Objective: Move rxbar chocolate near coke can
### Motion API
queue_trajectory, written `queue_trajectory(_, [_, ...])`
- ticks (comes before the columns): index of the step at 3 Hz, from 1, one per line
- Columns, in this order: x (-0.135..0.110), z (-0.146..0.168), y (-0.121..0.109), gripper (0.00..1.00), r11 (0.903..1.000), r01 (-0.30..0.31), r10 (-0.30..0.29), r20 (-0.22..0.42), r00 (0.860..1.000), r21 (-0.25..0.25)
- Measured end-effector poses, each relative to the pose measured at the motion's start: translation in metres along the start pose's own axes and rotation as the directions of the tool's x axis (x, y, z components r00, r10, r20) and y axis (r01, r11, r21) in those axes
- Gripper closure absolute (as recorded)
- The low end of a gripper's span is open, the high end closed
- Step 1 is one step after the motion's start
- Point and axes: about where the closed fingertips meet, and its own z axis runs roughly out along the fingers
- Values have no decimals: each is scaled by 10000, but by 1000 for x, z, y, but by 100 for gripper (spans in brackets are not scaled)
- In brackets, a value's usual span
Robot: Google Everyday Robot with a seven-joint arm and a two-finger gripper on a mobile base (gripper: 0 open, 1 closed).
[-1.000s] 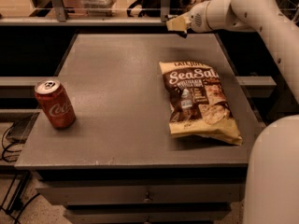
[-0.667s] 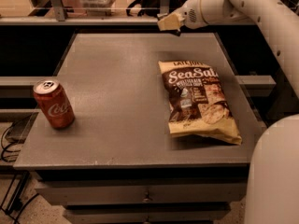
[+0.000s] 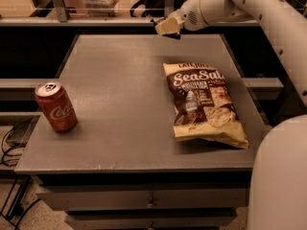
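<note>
The coke can (image 3: 55, 106), red with white script and a silver top, stands upright near the left front of the grey table (image 3: 120, 80). My gripper (image 3: 168, 27), pale at the end of the white arm (image 3: 225, 4), hangs above the table's far edge, right of the middle, far from the can. The rxbar chocolate does not show anywhere on the table. A small dark shape sits at the gripper's tip, and I cannot tell what it is.
A large brown-and-yellow "Sea Salt" chip bag (image 3: 204, 102) lies flat on the table's right half. The robot's white body (image 3: 280, 176) fills the lower right corner. A shelf with a rail (image 3: 96, 18) runs behind the table. Drawers (image 3: 148, 200) sit under the front edge.
The gripper has moved left along the table's far edge. The can and the chip bag have not moved.
</note>
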Motion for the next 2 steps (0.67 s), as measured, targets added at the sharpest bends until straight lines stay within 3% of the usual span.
queue_trajectory(1, [-6,10,48,100,9836,1405,-1457,-397,9885,-1128])
queue_trajectory(2, [-5,15,95,100,9476,2439,-2593,-511,9644,-2065])
